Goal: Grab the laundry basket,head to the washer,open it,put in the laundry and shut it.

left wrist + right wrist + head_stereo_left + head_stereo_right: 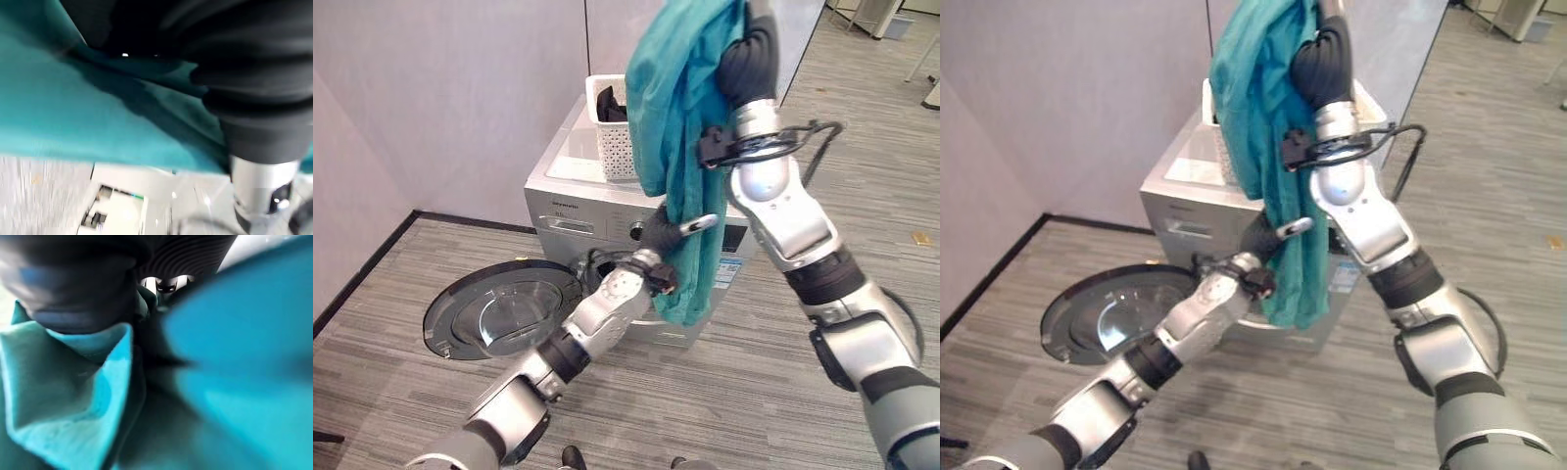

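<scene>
White basket [613, 127] atop washer [570, 196]

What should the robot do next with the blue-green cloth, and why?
Probably lower the cloth into the washer. The right hand holds it up high, the left hand touches its lower part, and the door already hangs open below.
</scene>
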You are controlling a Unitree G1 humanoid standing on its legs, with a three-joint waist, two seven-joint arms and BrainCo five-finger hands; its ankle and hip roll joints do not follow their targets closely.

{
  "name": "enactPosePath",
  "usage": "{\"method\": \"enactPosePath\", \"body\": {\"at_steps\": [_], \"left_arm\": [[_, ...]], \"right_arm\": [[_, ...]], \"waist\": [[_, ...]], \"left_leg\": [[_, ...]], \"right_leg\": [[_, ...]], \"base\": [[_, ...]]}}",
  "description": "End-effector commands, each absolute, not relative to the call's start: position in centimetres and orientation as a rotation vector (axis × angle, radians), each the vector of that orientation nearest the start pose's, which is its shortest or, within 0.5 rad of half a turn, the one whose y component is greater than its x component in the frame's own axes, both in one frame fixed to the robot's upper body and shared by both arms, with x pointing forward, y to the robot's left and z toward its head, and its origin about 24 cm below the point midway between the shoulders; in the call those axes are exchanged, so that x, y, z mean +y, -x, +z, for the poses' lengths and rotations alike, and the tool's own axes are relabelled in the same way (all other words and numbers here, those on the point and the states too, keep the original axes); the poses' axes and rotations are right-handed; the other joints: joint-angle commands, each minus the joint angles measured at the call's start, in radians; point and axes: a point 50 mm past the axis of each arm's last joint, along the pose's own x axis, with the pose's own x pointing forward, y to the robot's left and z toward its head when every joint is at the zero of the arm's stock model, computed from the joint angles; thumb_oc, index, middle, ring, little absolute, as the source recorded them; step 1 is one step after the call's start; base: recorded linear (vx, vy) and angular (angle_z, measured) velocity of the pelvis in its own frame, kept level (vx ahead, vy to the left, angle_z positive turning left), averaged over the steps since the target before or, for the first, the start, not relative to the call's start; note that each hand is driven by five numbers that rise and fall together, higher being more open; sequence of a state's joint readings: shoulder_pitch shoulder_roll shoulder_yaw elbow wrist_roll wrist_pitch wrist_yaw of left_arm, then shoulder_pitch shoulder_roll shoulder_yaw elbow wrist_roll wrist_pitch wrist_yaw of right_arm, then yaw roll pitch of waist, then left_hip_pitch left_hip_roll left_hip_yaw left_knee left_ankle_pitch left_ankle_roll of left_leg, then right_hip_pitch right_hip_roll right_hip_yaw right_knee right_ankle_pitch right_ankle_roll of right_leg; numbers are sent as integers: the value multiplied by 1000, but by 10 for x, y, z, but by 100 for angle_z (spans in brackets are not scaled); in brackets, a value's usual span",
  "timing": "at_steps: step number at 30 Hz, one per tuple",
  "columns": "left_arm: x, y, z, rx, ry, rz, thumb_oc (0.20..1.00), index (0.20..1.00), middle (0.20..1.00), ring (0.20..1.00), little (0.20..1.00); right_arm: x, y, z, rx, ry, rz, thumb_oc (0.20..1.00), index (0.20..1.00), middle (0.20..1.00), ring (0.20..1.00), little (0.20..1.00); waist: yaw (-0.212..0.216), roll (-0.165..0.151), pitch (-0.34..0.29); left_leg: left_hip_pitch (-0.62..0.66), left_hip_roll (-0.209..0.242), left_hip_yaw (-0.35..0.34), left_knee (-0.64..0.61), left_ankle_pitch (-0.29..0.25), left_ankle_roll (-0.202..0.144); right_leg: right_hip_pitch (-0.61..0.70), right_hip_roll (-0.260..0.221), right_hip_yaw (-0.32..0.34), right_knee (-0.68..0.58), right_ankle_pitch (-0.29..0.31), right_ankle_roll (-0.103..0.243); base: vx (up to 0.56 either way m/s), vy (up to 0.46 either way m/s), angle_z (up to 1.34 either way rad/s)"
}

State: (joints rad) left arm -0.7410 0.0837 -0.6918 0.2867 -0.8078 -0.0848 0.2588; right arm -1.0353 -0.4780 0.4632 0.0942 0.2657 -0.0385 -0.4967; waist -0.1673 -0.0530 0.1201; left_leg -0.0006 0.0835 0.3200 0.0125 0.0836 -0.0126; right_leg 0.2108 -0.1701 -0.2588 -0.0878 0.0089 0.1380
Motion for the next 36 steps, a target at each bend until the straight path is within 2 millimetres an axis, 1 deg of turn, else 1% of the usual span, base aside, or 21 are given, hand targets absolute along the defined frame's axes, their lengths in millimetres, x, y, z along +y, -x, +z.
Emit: {"method": "enactPosePath", "body": {"at_steps": [1, 6, 9, 15, 18, 23, 24, 28, 29, 33, 34, 36], "left_arm": [[-42, -308, 175, -207, 367, -659, 1000, 1000, 1000, 1000, 1000], [-45, -309, 190, -253, 392, -649, 1000, 1000, 1000, 1000, 1000], [-43, -310, 192, -266, 386, -648, 1000, 1000, 1000, 1000, 1000], [-44, -308, 190, -251, 414, -650, 1000, 1000, 1000, 1000, 1000], [-46, -306, 193, -277, 426, -632, 1000, 1000, 1000, 1000, 1000], [-48, -309, 191, -280, 404, -614, 1000, 1000, 1000, 1000, 1000], [-49, -311, 190, -268, 403, -606, 200, 200, 200, 200, 200], [-50, -311, 190, -265, 422, -599, 200, 200, 200, 200, 200], [-51, -310, 191, -268, 444, -588, 200, 200, 200, 200, 200], [-52, -309, 189, -260, 465, -564, 200, 200, 200, 200, 200], [-46, -309, 184, -265, 463, -526, 200, 200, 200, 200, 200], [-43, -310, 181, -262, 465, -507, 200, 200, 200, 200, 200]], "right_arm": [[-76, -317, 357, -1038, 184, 87, 200, 200, 200, 200, 200], [-75, -317, 352, -1029, 204, 100, 200, 200, 200, 200, 200], [-78, -319, 350, -1022, 218, 92, 200, 200, 200, 200, 200], [-88, -323, 347, -1005, 237, 69, 200, 200, 200, 200, 200], [-92, -325, 340, -983, 225, 70, 200, 200, 200, 200, 200], [-90, -324, 333, -967, 178, 97, 200, 200, 200, 200, 200], [-88, -324, 331, -961, 160, 110, 200, 200, 200, 200, 200], [-86, -324, 326, -947, 127, 121, 200, 200, 200, 200, 200], [-85, -324, 322, -939, 96, 126, 200, 200, 200, 200, 200], [-85, -323, 316, -921, 68, 127, 200, 200, 200, 200, 200], [-86, -321, 307, -907, 31, 135, 200, 200, 200, 200, 200], [-85, -319, 304, -906, 24, 140, 200, 200, 200, 200, 200]], "waist": [[17, 37, -54], [5, 47, -52], [1, 51, -51], [-3, 51, -54], [-8, 45, -60], [-17, 42, -68], [-20, 41, -72], [-25, 40, -75], [-28, 38, -74], [-26, 35, -75], [-25, 34, -73], [-24, 32, -72]], "left_leg": [[68, 138, 3, 49, -102, -100], [69, 154, 7, 50, -85, -112], [70, 164, 11, 55, -81, -117], [76, 175, 15, 61, -76, -124], [82, 184, 21, 58, -75, -128], [91, 190, 35, 49, -74, -132], [94, 193, 41, 47, -73, -133], [97, 194, 49, 45, -74, -134], [98, 195, 51, 43, -75, -134], [99, 194, 54, 42, -75, -134], [98, 194, 56, 42, -75, -134], [98, 194, 57, 42, -75, -133]], "right_leg": [[-65, 13, 34, 64, -105, -46], [-60, 29, 33, 62, -114, -56], [-54, 36, 31, 58, -116, -60], [-43, 48, 27, 50, -119, -66], [-38, 56, 25, 45, -119, -67], [-41, 58, 31, 46, -116, -66], [-44, 59, 34, 47, -114, -65], [-46, 59, 38, 50, -112, -65], [-46, 59, 39, 52, -111, -65], [-47, 60, 42, 53, -110, -65], [-49, 59, 43, 56, -109, -65], [-50, 58, 45, 59, -109, -66]], "base": [[-26, -50, 0], [-27, -56, -2], [-26, -40, -1], [-3, -6, 0], [0, 0, 0], [-1, 3, -3], [2, 6, -10], [4, 11, -13], [-1, 14, -4], [0, 0, 0], [0, 0, 0], [0, 0, 0]]}}
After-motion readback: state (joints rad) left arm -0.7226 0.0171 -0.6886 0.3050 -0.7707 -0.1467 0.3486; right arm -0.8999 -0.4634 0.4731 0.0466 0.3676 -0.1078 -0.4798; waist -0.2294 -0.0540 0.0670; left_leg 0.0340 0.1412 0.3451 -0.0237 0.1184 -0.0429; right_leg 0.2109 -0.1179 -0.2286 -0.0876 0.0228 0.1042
